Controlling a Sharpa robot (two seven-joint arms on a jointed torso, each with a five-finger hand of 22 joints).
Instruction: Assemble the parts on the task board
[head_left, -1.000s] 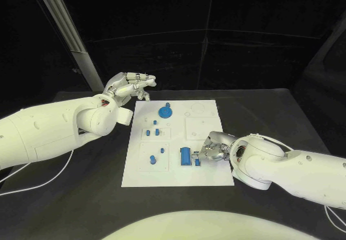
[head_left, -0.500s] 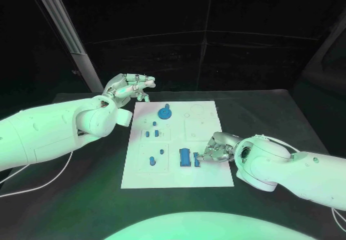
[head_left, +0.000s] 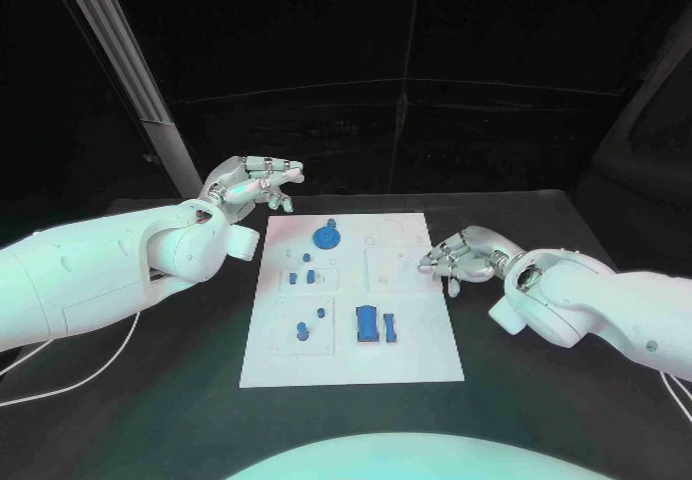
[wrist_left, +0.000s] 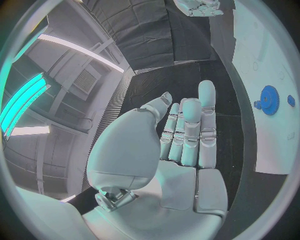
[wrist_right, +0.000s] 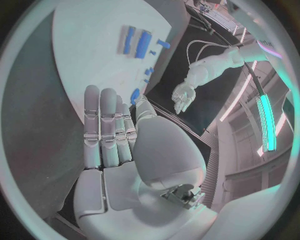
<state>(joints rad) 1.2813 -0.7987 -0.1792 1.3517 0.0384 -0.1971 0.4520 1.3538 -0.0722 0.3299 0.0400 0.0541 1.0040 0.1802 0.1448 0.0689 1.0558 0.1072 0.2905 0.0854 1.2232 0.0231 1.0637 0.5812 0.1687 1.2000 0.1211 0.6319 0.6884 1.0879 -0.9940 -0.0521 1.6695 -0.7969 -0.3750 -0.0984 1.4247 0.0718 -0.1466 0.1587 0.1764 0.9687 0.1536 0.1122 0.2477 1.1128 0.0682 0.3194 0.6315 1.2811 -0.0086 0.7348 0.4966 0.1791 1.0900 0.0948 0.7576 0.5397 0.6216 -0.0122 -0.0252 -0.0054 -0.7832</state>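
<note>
The white task board (head_left: 418, 350) lies in the middle of the table. A blue gear (head_left: 329, 238) sits near its far edge, with several small blue parts (head_left: 303, 270) just in front of it and two more (head_left: 309, 321) nearer me. A wide blue bar (head_left: 366, 322) and a narrow one (head_left: 389, 324) lie side by side. My right hand (head_left: 462, 257) hovers at the board's right edge, fingers partly curled, holding nothing; the right wrist view shows the right hand (wrist_right: 115, 135) the same way. My left hand (head_left: 255, 183) is raised beyond the far-left corner and empty, and the left hand (wrist_left: 181, 140) looks the same in its wrist view.
Black table (head_left: 548, 390) surrounds the board on all sides. A pale metal post (head_left: 144, 90) rises behind my left hand. The board's far-right part (head_left: 397, 265) holds only white recesses.
My right hand has moved away from the narrow blue bar and drawn back to the board's right edge. The narrow bar lies free beside the wide one. My left hand has barely moved.
</note>
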